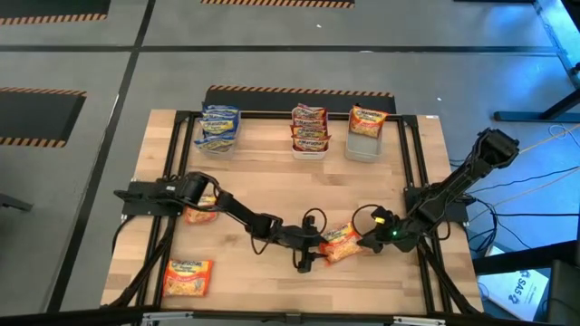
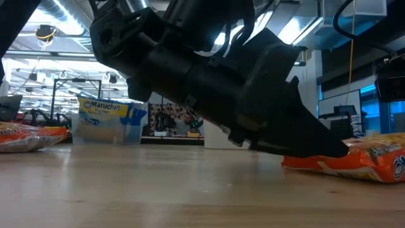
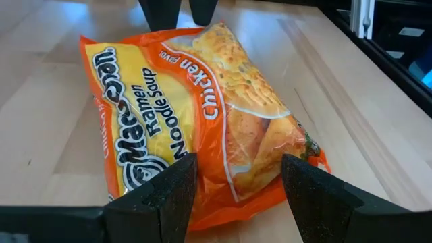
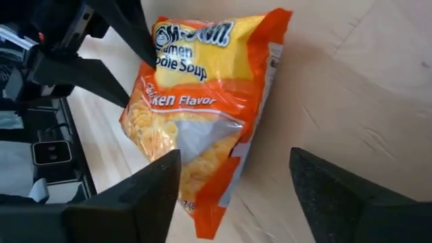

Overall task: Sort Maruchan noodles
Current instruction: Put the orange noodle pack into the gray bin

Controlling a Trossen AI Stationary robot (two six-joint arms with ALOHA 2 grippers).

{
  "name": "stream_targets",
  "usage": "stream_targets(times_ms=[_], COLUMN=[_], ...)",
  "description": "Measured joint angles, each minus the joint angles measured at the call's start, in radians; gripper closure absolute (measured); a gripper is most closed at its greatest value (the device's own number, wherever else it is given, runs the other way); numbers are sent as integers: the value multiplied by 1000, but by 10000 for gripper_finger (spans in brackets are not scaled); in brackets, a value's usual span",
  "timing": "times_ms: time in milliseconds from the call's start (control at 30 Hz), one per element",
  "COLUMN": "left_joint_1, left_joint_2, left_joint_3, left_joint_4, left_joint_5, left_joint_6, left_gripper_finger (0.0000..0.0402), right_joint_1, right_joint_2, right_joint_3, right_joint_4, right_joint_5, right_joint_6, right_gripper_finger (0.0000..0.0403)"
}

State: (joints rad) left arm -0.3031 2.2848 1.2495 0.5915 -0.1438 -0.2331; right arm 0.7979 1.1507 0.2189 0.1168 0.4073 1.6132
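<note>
Closing in: both grippers face one orange chicken-flavour Maruchan packet (image 1: 340, 243) lying flat on the wooden table (image 1: 272, 172), near its front edge and right of centre.
Left gripper (image 3: 237, 183): fingers spread, one to each side of the packet's near end, nothing pinched; whether the tips touch the wrapper I cannot tell.
Right gripper (image 4: 235, 177): fingers spread wide, over the packet's opposite end, holding nothing.
Doing it well: I judge that only one arm should take it. The left should settle lower, close squarely across the packet's narrow width, and lift without crushing the noodles; the right should back off so the two do not collide.
Destination: likely the clear bin (image 1: 365, 136) at the far right of the row, which already holds an orange packet.
Other bins: blue-white packets (image 1: 219, 127) far left, red ones (image 1: 309, 129) in the middle.
Unsorted: two more orange packets, one under the left arm (image 1: 201, 213) and one at the front left corner (image 1: 188, 276).
Wrist views only: the printed flavour and finger spacing.
High view: the bins and stray packets.
Low view: the packet rests on the table (image 2: 190, 190); the arm blocks much else.
</note>
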Motion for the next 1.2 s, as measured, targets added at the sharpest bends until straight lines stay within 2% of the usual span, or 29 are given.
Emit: stream_targets(times_ms=[233,600,800,967,1200], left_joint_1=[0,0,0,0,-1], left_joint_2=[0,1,1,2,-6], left_joint_3=[0,-2,-2,-3,-3], left_joint_4=[0,3,3,7,4], left_joint_5=[0,0,-1,0,2], left_joint_6=[6,8,8,8,7], left_gripper_finger=[191,191,191,191,191], right_joint_1=[0,-75,-113,-120,-119], right_joint_2=[31,223,284,304,307], right_joint_3=[0,5,7,24,40], right_joint_4=[47,263,400,388,378], right_joint_5=[1,-21,-60,-62,-58], right_joint_6=[25,24,-89,-107,-127], right_gripper_finger=[105,102,105,140,233])
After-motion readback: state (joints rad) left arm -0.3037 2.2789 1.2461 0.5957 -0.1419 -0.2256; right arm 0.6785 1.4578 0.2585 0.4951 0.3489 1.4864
